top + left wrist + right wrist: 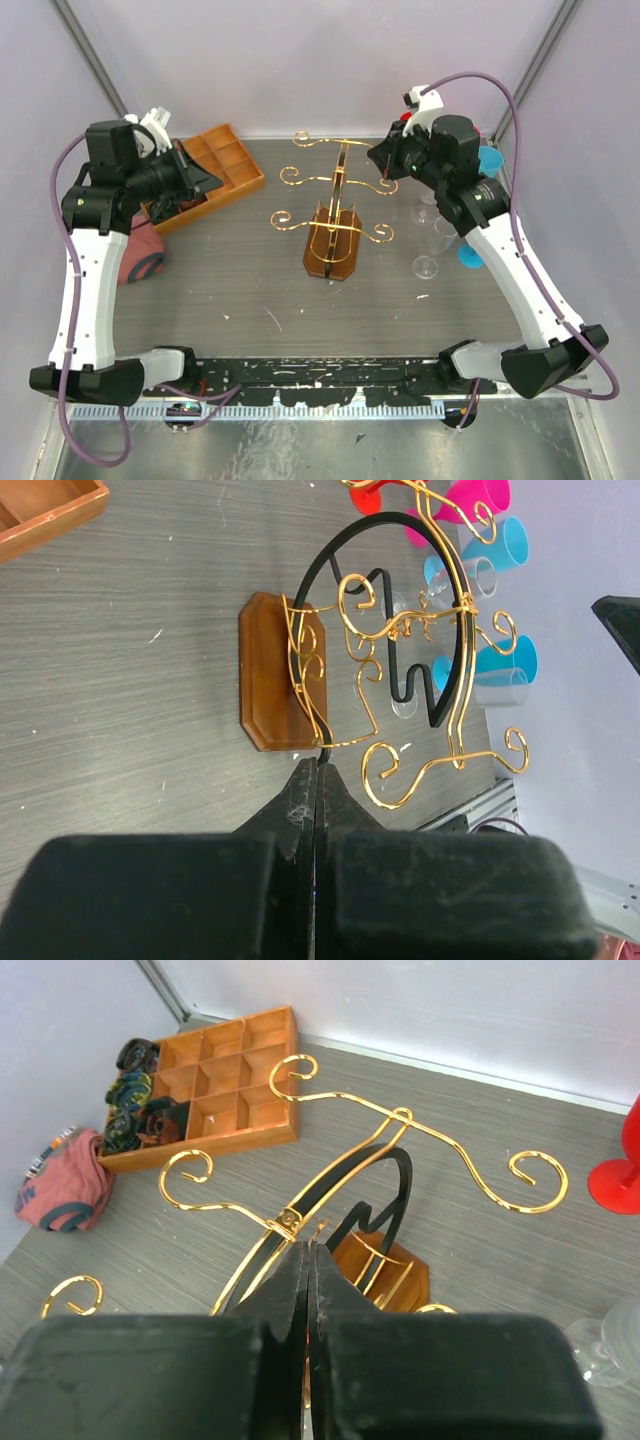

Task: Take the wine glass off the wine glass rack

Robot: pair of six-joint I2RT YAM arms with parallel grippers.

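Observation:
The gold wire wine glass rack [335, 215] stands upright on its amber-brown base [332, 262] at the table's middle. I see no glass hanging on its scroll arms. Several wine glasses stand on the table to its right, among them a clear one [425, 266] and a blue one [470, 258]. My left gripper [215, 180] is shut and empty, left of the rack; its wrist view shows the rack [400, 630] beyond the shut tips [316, 765]. My right gripper [378, 158] is shut and empty, close to the rack's upper right side [400, 1120].
An orange-brown compartmented tray [225, 160] lies at the back left, with dark items in some cells [135, 1095]. A red cloth object [140, 255] lies left of it. Blue, pink [470, 500] and red [615, 1175] glasses crowd the right side.

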